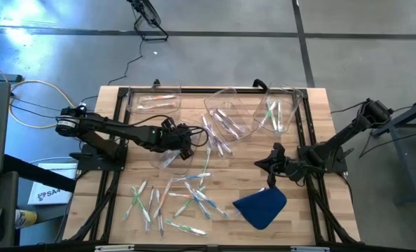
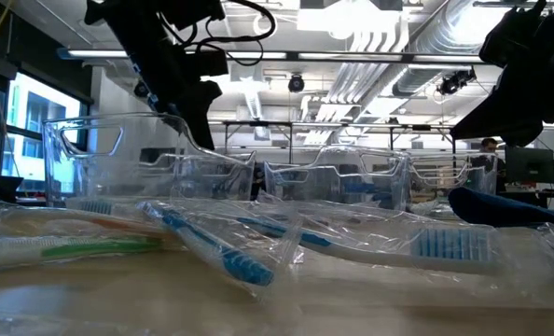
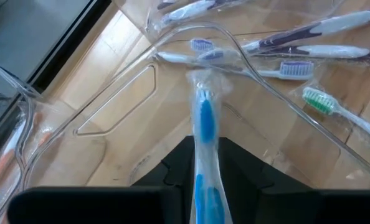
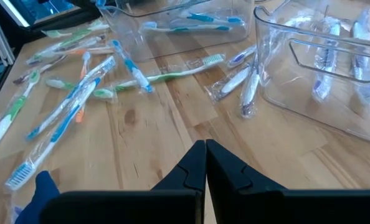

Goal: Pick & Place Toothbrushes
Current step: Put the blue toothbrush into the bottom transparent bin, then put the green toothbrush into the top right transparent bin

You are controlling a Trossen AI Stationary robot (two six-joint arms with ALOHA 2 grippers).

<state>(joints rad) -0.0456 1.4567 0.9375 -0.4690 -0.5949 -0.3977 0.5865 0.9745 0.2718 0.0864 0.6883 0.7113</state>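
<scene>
— Where's the blue toothbrush?
— Between the left gripper fingers, loosely grasped, pointing straight ahead over the clear bin.
— And the right gripper?
— Clenched empty, well apart, above the table.

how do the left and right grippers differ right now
The left gripper has a wrapped blue toothbrush between its fingers; the right gripper holds nothing, its fingers pressed together. The left gripper is over a clear plastic bin near the table's middle; the right gripper is above bare wooden table, just beyond the blue cloth. Both are dark two-finger grippers.
</scene>
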